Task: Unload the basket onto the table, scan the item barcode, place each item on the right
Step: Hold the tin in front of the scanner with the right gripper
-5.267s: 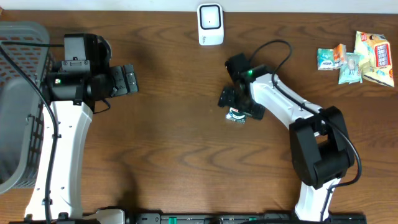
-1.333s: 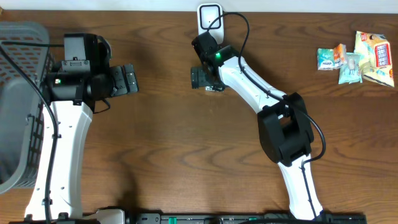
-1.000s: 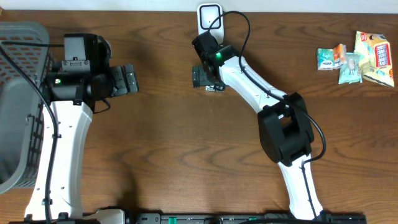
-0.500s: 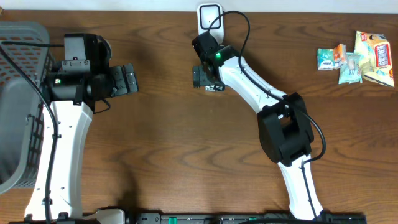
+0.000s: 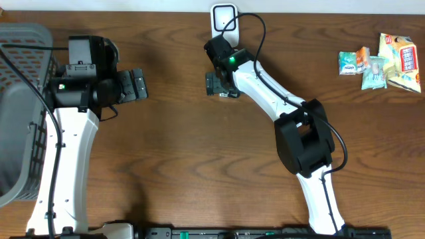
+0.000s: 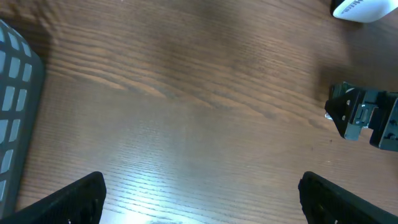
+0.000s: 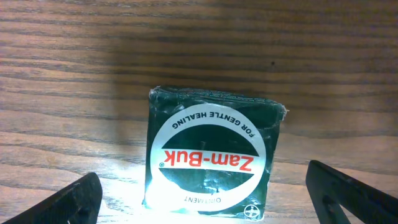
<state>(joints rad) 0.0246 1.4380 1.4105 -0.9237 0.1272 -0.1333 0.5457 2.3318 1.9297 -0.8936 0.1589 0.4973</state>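
Observation:
The item is a dark green square Zam-Buk ointment packet (image 7: 211, 155) with a white round label. It lies flat on the wooden table, label up. My right gripper (image 7: 202, 190) hangs open over it, its fingers wide on either side and clear of the packet. From overhead only an edge of the packet (image 5: 230, 94) shows under the right gripper (image 5: 216, 83), just in front of the white barcode scanner (image 5: 224, 23). My left gripper (image 5: 137, 85) stands open and empty farther left; its wrist view shows bare table, the right gripper (image 6: 364, 118) and the scanner (image 6: 367, 7).
A grey plastic basket (image 5: 20, 106) stands at the table's left edge, its rim (image 6: 12, 112) also in the left wrist view. Several snack packets (image 5: 382, 61) lie at the back right. The right arm's own cable loops over it.
Five seconds ago the right gripper and packet were near the table's middle; now both are up and left, by the scanner. Over the last second nothing visibly moved.

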